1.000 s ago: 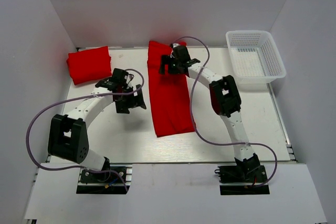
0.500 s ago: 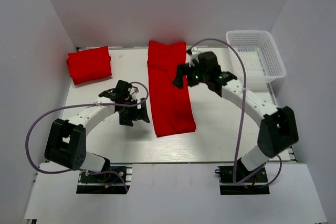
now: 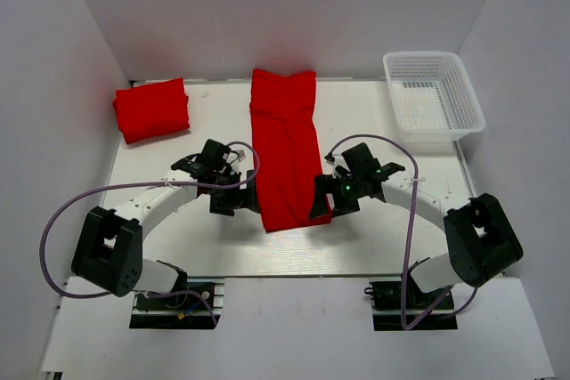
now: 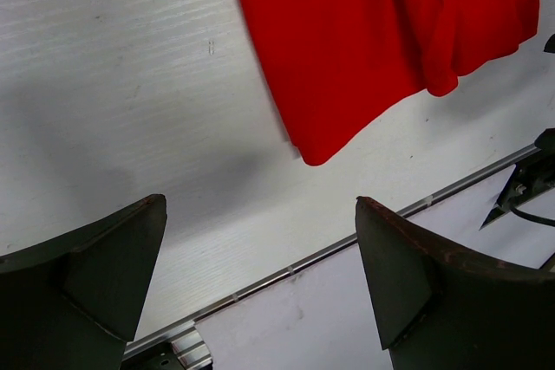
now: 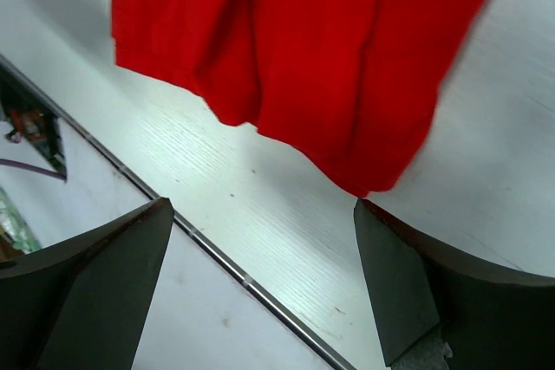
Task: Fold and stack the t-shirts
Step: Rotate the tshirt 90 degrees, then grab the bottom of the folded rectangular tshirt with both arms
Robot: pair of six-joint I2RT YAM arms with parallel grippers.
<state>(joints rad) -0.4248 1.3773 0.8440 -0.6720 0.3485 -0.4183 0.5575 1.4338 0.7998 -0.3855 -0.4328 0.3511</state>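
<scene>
My left gripper (image 3: 234,198) and right gripper (image 3: 326,199) both gape wide, empty, flanking the lower hem of the long bright red cloth t-shirt (image 3: 287,144) at frame centre. I'd pinch both hem corners evenly, catching every layer.

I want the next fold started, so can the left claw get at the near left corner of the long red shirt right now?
Probably yes: the left claw hangs open beside the t-shirt, and only bare table lies between it and that corner.
</scene>
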